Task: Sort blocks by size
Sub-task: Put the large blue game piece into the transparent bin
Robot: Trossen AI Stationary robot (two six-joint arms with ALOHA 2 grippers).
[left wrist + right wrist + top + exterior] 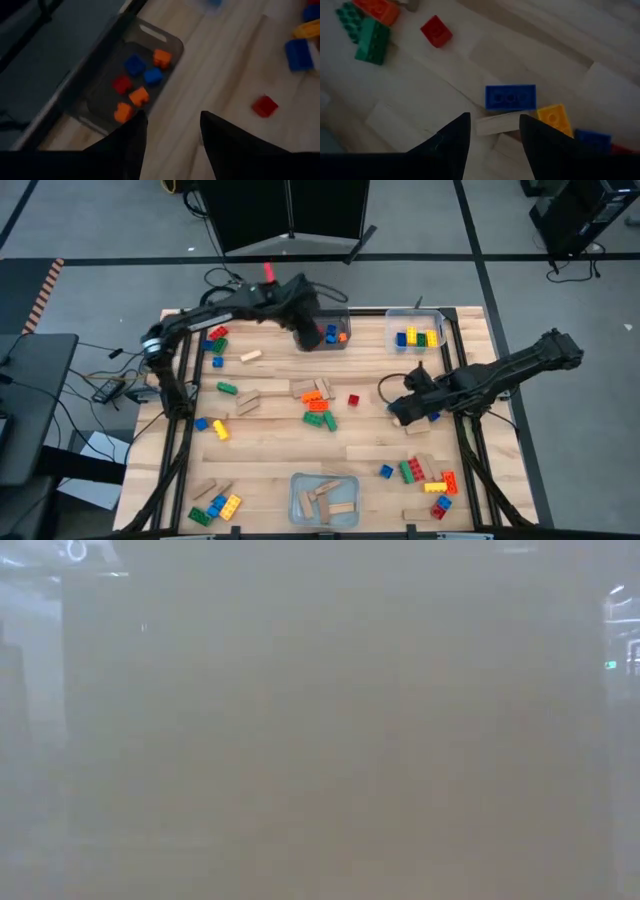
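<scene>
The left hand (170,132) hangs over the far dark grey bin (167,42), its dark tapered fingers apart and empty. Small studded cubes (135,65) in orange, blue and red lie inside it. The right hand (492,135) hovers low over the pale wood-grain desk (440,80), fingers apart, a plain tan slab (497,122) between the tips beside a blue brick (510,96). More bricks (318,408) and slabs lie scattered mid-desk. The low view is fogged.
</scene>
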